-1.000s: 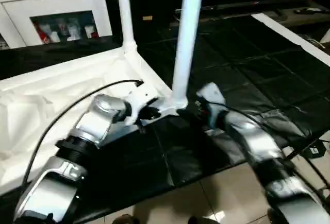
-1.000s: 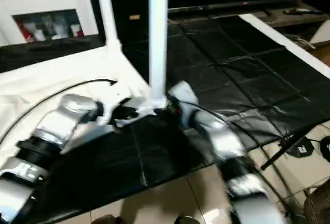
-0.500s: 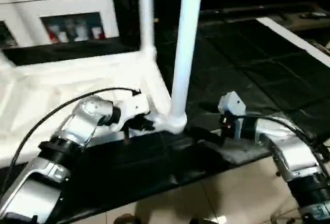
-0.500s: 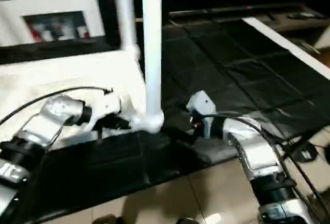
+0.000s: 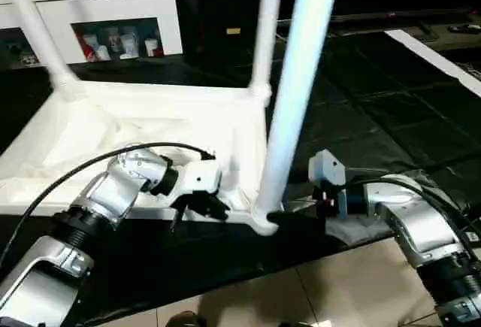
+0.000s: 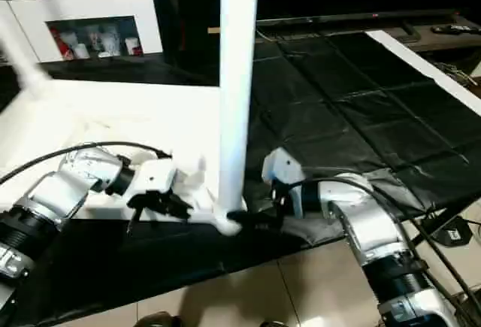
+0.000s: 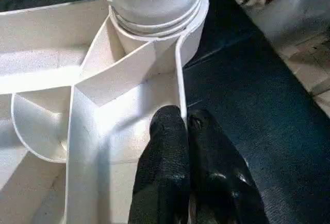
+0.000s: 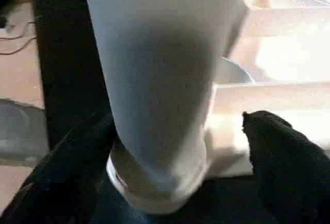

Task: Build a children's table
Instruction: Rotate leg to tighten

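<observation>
The children's table lies upside down on the black mat, its white top (image 5: 150, 128) showing the ribbed underside. Three legs stand up from its corners: a near one (image 5: 297, 94), a far right one (image 5: 264, 34) and a far left one (image 5: 30, 26). My left gripper (image 5: 213, 205) is shut on the top's thin rim beside the near corner socket (image 7: 154, 7); the left wrist view has both fingers (image 7: 170, 147) pinching that wall. My right gripper (image 5: 279, 213) is open at the near leg's base, one finger (image 8: 67, 167) on each side of the leg (image 8: 160, 80).
A white cabinet with glass doors (image 5: 113, 19) stands at the back left. The black mat (image 5: 376, 101) stretches to the right, edged by a white strip (image 5: 436, 52). Pale tile floor (image 5: 338, 289) begins just in front of the near corner. A black cable (image 5: 75, 169) loops over my left forearm.
The table has turned, bringing the far left leg into view. My right gripper drew back from the near leg, then closed in on its base again. The left gripper keeps its hold.
</observation>
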